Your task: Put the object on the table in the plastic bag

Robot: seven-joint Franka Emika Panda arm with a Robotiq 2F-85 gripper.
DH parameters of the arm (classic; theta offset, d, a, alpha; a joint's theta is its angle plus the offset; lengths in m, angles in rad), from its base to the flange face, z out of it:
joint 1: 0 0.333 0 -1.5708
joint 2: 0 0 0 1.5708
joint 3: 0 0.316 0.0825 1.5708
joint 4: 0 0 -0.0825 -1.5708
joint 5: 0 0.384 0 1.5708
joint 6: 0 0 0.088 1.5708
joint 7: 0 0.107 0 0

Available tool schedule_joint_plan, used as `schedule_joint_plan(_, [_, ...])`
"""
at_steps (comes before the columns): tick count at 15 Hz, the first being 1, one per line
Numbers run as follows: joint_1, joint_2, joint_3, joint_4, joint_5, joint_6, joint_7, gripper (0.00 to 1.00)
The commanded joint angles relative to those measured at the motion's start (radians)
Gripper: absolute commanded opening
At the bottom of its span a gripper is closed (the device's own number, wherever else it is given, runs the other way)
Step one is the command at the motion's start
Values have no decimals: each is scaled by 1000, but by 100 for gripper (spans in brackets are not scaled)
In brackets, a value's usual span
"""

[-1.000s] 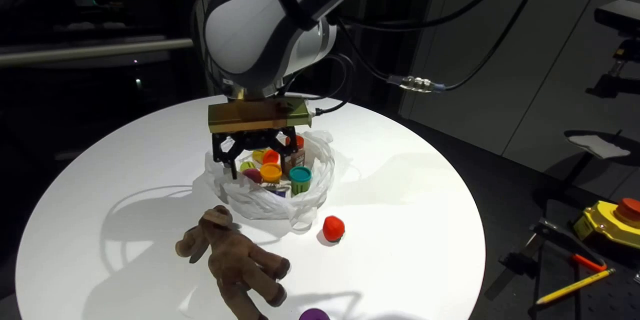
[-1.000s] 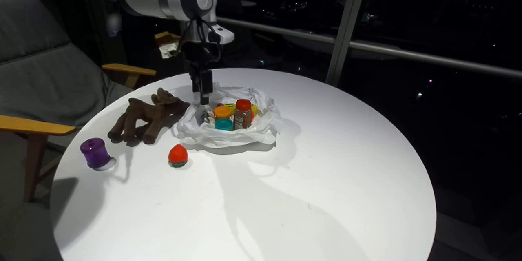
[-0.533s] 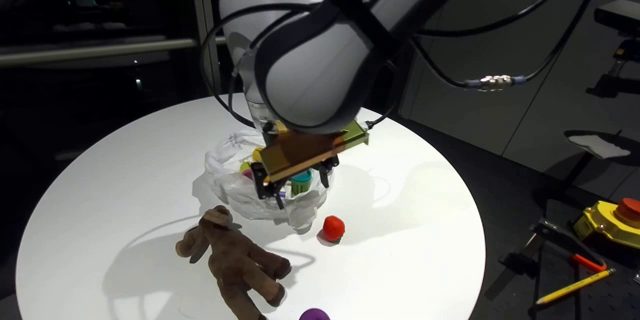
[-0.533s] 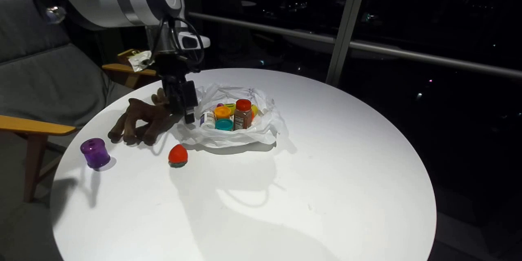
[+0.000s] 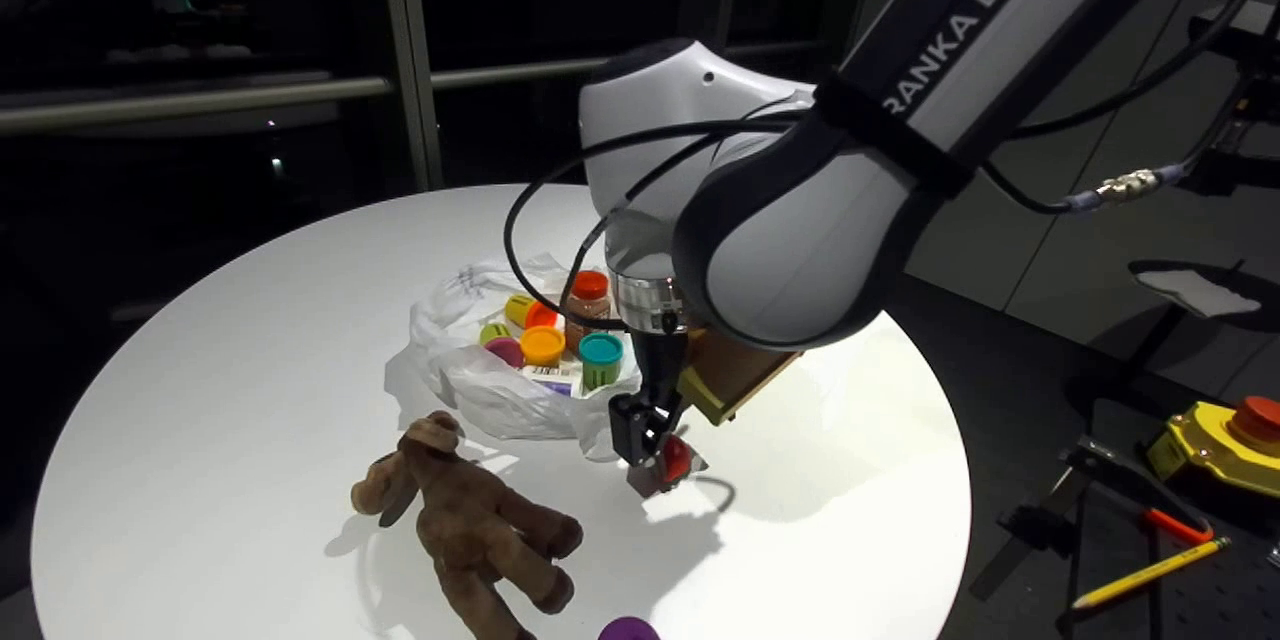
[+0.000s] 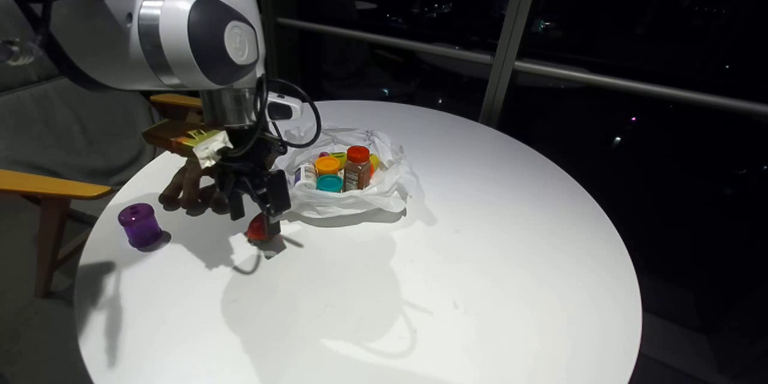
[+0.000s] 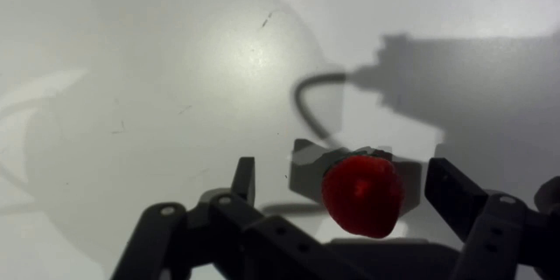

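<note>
On the white table (image 6: 480, 288) sits a plump strawberry (image 7: 363, 197), deep red with a faint shine, narrowing toward one end, a fringe of dark green peeking out at the other. The gripper (image 7: 343, 180) points down at it, fingers (image 7: 453, 197) spread wide, and I can see a gap on either side of the strawberry. The arm (image 6: 225, 42) leans in from the left in an exterior view, bent downward at its end. Farther back, near the strawberry, the white plastic bag (image 6: 336, 207) spreads around lidded jars (image 6: 357, 176).

Red strawberry (image 7: 363, 197) near white bag (image 6: 342, 205)
</note>
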Motion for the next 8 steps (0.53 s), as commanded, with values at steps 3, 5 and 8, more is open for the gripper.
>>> schedule_joint_plan(3, [-36, 0, 13, -41, 16, 107, -142, 100])
schedule_joint_plan(5, [-44, 10, 11, -35, 22, 116, -167, 100])
schedule_joint_plan(8, [-58, 28, 15, -24, 30, 120, -199, 75])
